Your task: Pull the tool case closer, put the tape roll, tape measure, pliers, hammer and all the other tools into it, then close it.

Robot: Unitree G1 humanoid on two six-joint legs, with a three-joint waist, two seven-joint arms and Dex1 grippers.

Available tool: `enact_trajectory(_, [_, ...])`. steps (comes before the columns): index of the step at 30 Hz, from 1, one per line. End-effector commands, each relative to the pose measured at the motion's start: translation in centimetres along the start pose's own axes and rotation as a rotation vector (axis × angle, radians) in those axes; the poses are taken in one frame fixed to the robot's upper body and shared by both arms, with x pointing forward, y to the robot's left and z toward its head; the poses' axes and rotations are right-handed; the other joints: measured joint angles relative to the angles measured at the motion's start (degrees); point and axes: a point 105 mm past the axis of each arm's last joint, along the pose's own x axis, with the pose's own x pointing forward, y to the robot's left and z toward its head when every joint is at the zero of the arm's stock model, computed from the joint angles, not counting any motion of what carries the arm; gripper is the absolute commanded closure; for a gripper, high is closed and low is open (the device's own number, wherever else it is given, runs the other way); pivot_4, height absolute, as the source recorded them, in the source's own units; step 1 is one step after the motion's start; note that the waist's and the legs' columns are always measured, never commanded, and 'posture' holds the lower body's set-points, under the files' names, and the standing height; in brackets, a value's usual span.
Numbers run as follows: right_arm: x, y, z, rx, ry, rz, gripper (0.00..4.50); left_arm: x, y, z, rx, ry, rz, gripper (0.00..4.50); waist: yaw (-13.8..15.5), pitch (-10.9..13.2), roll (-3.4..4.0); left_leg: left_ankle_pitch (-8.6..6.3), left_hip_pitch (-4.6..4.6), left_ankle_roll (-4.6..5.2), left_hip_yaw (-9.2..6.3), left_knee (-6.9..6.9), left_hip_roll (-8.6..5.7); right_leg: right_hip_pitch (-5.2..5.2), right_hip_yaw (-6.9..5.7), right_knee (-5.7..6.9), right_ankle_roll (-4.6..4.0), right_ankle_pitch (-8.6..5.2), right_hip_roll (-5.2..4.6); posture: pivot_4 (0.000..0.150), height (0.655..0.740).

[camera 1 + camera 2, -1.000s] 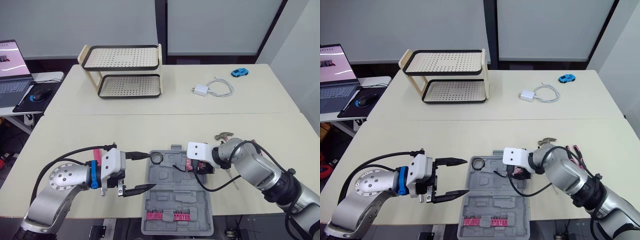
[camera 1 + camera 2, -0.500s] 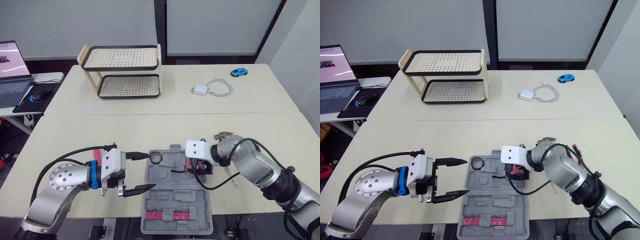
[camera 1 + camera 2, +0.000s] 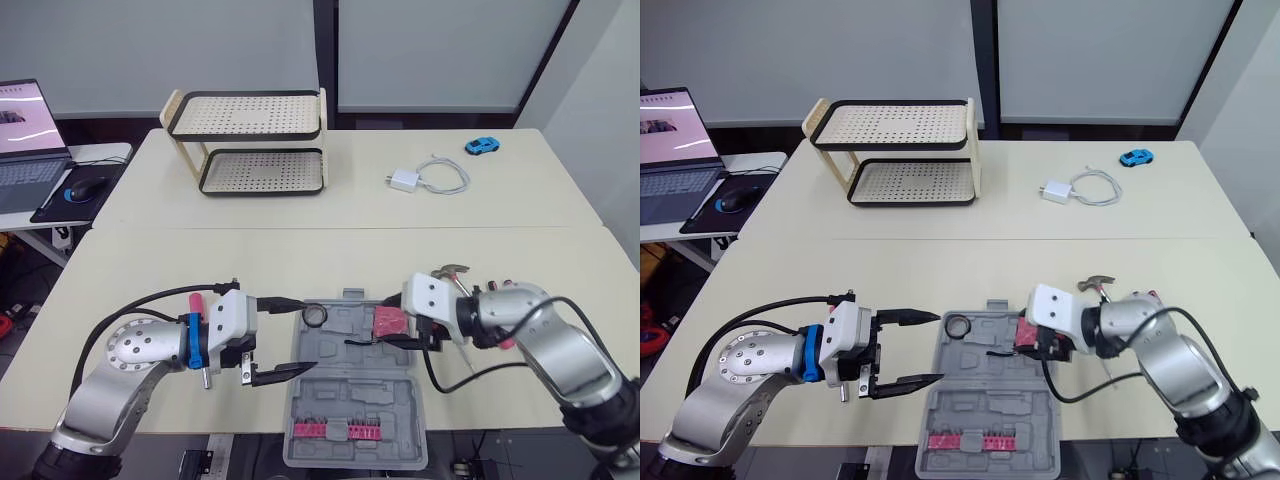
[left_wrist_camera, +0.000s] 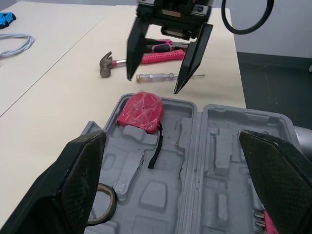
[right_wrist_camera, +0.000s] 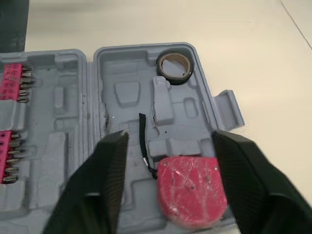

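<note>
The tabletop carries the open case. The left hand, fingers spread, is at its 9 o'clock. The right hand, also spread and empty, is at 2 o'clock, near the hammer. Inside the case, the tape measure lies at 1 o'clock and the roll at 11.

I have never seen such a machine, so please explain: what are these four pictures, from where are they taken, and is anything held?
It is a two-armed humanoid robot. Two pictures come from its head, looking down; two come from cameras on its wrists. On the table lies an open grey tool case holding a tape roll, a red tape measure and screwdriver bits. A hammer, pliers and a screwdriver lie beside it. The left gripper and right gripper are both open; nothing is held.
</note>
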Motion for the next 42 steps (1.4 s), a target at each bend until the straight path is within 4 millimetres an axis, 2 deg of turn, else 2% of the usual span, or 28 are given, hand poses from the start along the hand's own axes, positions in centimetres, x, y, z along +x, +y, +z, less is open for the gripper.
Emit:
enact_trajectory(1, [-0.5,-0.1,1.3,-0.06,-0.074,-0.083,1.69,0.2,0.0,0.6,0.024,-0.016,-0.015,0.0,-0.2,0.0,0.0,0.0,0.02,0.0,0.02,0.02,0.0,-0.02,0.02,0.05,0.0,0.0,0.04,0.15,0.74])
enact_trajectory(3, [-0.2,0.2,0.8,-0.044,-0.086,-0.117,1.83,0.3,0.0,0.7,0.026,-0.018,-0.019,0.0,-0.2,0.0,0.0,0.0,0.06,0.0,0.01,0.04,0.01,0.0,0.02,0.07,0.0,0.0,0.12,0.15,0.74])
enact_trajectory(6, [0.4,0.7,0.2,-0.029,-0.089,-0.139,2.58,0.3,0.0,0.7,0.027,-0.017,-0.025,0.0,-0.17,0.0,0.0,0.0,0.03,0.0,0.0,0.05,0.01,0.0,0.03,0.08,-0.01,0.0,0.12,0.15,0.74])
enact_trajectory(22, [2.7,-0.1,-3.4,0.017,-0.1,-0.264,2.58,0.8,0.4,0.9,0.047,-0.024,-0.035,0.0,-0.08,-0.01,-0.01,0.0,0.04,0.0,0.0,0.11,-0.02,0.06,0.02,0.07,0.0,0.0,0.08,0.15,0.74])
enact_trajectory(26, [2.6,-1.7,-5.0,0.016,-0.086,-0.288,2.58,0.8,0.5,0.8,0.046,-0.021,-0.034,0.0,-0.13,-0.01,-0.01,0.0,0.06,0.0,0.03,0.11,-0.03,0.06,0.03,0.07,0.0,0.0,0.09,0.15,0.74])
enact_trajectory(30, [2.9,-2.0,-6.5,0.051,-0.073,-0.287,2.58,0.9,0.4,0.7,0.043,-0.023,-0.035,0.0,-0.14,-0.01,-0.01,0.0,0.06,0.0,0.04,0.11,-0.03,0.07,0.01,0.08,-0.01,0.0,0.1,0.15,0.74])
enact_trajectory(42, [3.5,-0.1,-8.4,0.156,-0.096,-0.206,2.58,0.4,-0.1,0.3,0.035,-0.009,-0.04,0.0,-0.12,-0.03,-0.01,0.0,0.11,0.0,0.02,0.13,-0.02,0.13,0.04,0.08,-0.01,0.0,0.09,0.15,0.74])
